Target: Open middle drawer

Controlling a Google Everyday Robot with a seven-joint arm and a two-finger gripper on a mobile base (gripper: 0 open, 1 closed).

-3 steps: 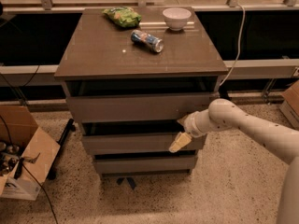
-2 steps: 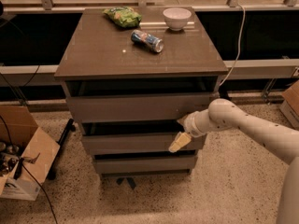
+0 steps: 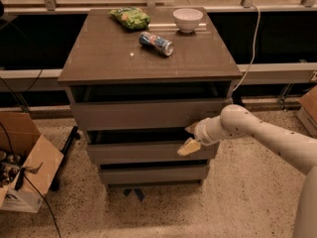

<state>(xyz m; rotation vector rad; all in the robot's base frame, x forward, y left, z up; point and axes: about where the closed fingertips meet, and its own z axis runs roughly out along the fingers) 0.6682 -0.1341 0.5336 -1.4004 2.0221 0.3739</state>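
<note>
A grey-brown cabinet has three handleless drawers stacked one above another. The middle drawer (image 3: 143, 151) has a long flat front panel and stands slightly out, with a dark gap above it. My gripper (image 3: 189, 139) comes in from the right on a white arm and sits at the right end of the middle drawer's top edge. One cream fingertip (image 3: 188, 147) lies against the front of the panel; the other reaches toward the gap above it. The top drawer (image 3: 148, 114) and the bottom drawer (image 3: 153, 174) are also a little out.
On the cabinet top (image 3: 99, 58) lie a green snack bag (image 3: 130, 18), a white bowl (image 3: 188, 19) and a can on its side (image 3: 155, 42). An open cardboard box (image 3: 20, 167) stands on the floor at left. A white cable (image 3: 253, 43) hangs at right. Another box (image 3: 309, 108) sits at far right.
</note>
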